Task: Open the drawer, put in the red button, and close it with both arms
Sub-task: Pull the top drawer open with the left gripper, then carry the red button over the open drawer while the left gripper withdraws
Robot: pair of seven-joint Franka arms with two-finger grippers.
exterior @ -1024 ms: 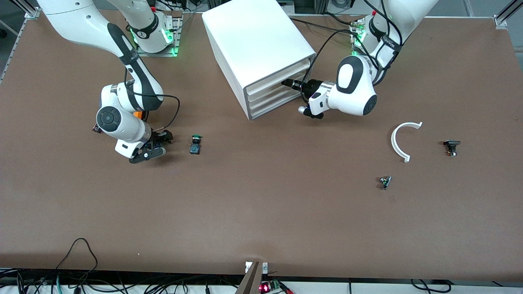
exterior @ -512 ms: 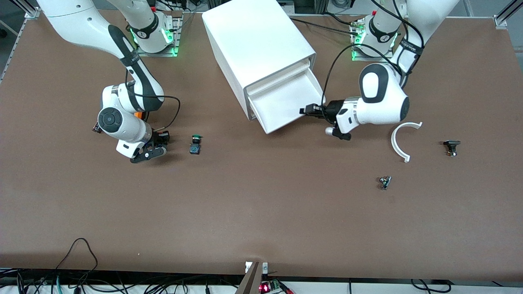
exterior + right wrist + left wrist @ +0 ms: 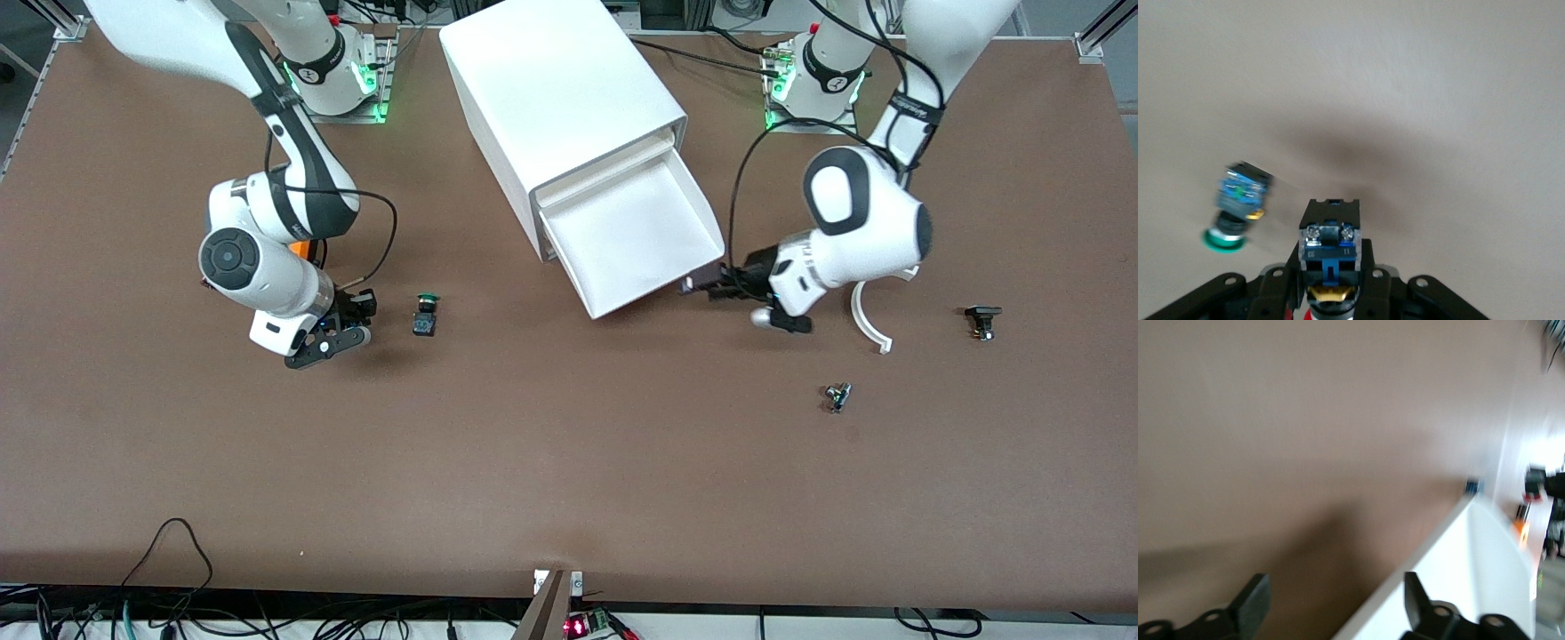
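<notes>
At the front of the cabinet (image 3: 556,107), the top drawer (image 3: 636,236) stands pulled well out over the desk (image 3: 569,462), its tray bare, so the opening step looks done; the left gripper (image 3: 698,285) sits just off the drawer's front corner toward the left arm's end, well above the desk; in the left wrist view its jaws stand apart w/ nothing between them, the drawer's white rim beside one finger, prob. just let go of the front edge. Toward the right arm's end, the right gripper (image 3: 347,322) hangs low over the desk, jaws closed on the red button (image 3: 1329,250); the wrist view shows the bluish base & brass terminal pinched between the fingers, only a sliver of red cap at the frame edge. A green button (image 3: 426,316) lies on its side just beside that gripper, toward the drawer. Next, I'd judge, the right arm carries the red button across & drops it in the tray; the drawer sits angled, so approach needs care.
</notes>
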